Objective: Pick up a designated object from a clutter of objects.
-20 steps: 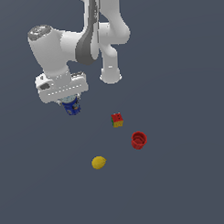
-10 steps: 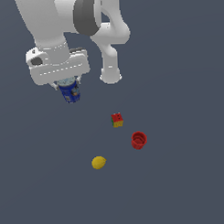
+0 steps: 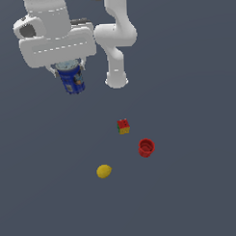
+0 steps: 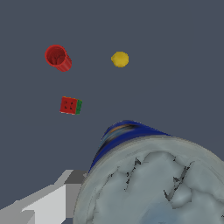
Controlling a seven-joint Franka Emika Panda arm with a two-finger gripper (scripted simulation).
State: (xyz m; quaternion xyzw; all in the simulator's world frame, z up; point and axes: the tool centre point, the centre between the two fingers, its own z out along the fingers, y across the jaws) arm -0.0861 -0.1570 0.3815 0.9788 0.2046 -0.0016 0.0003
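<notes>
Blue and silvery-lidded, the small can (image 3: 73, 80) is hanging in the air under the white gripper (image 3: 70, 73), higher in the exterior view than it was half a second ago and a full second ago, when it sat lower and nearer the grey floor (image 3: 190, 194). The arm has been rising toward the top of that view, so that its wrist housing is now filling the upper part toward the exterior view's left. The cube, the cup and the lemon are lying in the same arrangement as before. The arm (image 3: 115, 43) is bending over from its base at the back, with the hand pointing downward and the can tilting slightly beneath it. The jaws are closed onto the can, gripping its upper part, with only slivers of the fingers showing beside its lid. The can is well apart from the other three items, which are resting on the floor: the red-yellow cube (image 3: 123, 126), the red cup (image 3: 146, 148) just in front of it toward the exterior view's right, and the yellow lemon (image 3: 104, 171) nearer the camera. The wrist view is showing what the exterior view cannot: the can's crinkled silvery-grey lid (image 4: 153, 188) very close up, and a green face on the cube (image 4: 70, 106). It is also showing the cup's (image 4: 58, 57) open mouth and the lemon (image 4: 120, 59) far below.
</notes>
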